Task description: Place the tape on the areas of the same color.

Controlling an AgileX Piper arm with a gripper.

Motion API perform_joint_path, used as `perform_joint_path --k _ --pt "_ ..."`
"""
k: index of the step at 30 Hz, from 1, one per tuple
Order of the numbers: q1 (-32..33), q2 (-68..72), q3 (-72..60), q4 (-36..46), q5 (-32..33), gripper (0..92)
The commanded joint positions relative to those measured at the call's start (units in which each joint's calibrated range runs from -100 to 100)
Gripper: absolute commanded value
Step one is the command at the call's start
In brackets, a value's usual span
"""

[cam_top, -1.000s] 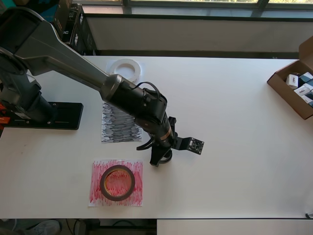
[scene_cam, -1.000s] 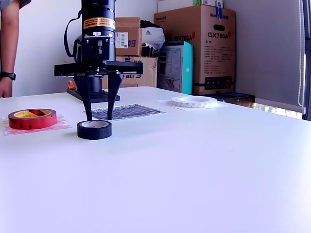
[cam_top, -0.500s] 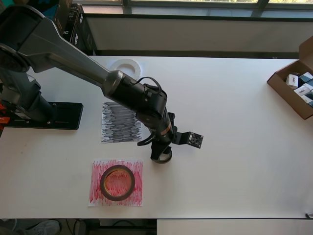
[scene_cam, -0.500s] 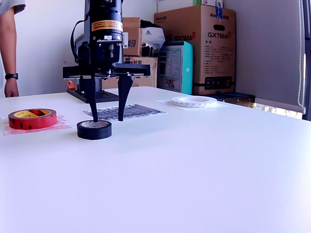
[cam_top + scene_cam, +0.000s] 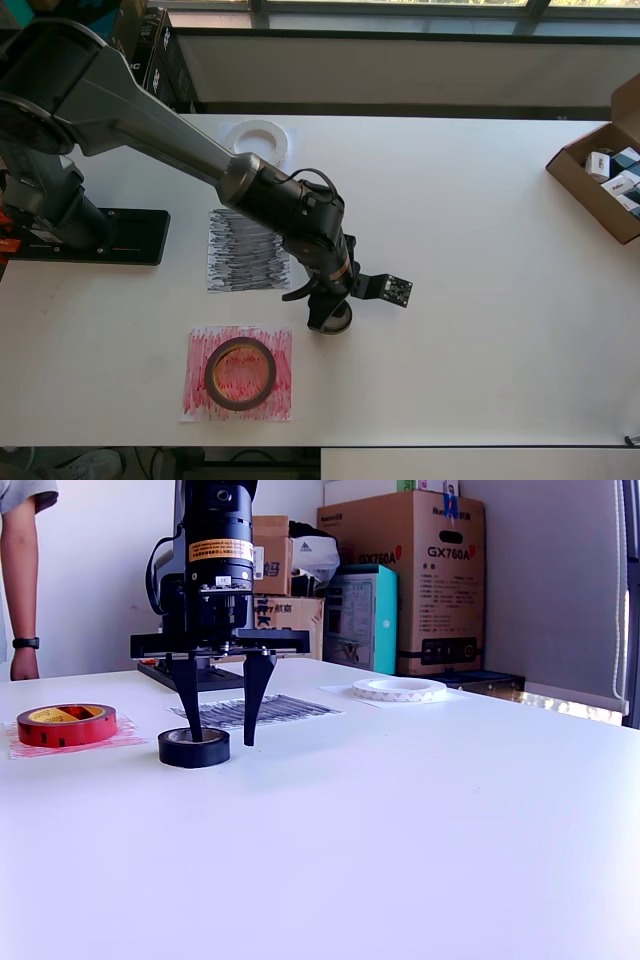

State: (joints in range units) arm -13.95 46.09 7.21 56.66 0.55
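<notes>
Overhead: black roll (image 5: 338,320) mostly hidden under end effector (image 5: 325,312); cardboard box (image 5: 603,170) cut by right edge.

White table (image 5: 480,250) spans both views. Overhead view: an open cardboard box (image 5: 603,180) of small packaged items sits at the table's right edge; a window sill (image 5: 400,25) runs along the far side. Exterior view: stacked cardboard cartons (image 5: 405,575) stand beyond the table's far edge, the largest printed "GX760A"; a teal box (image 5: 362,615) stands just left of it. A person's forearm with a dark wristband (image 5: 22,642) shows at the far left.
</notes>
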Motion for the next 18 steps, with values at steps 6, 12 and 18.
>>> perform_joint_path --k 6,12,18 --pt "-0.16 -0.53 -0.08 -0.62 -0.30 18.9" --pt "-0.16 -0.63 -0.08 -0.62 -0.38 0.0" --pt "0.71 -1.84 1.01 -0.45 -0.95 0.0"
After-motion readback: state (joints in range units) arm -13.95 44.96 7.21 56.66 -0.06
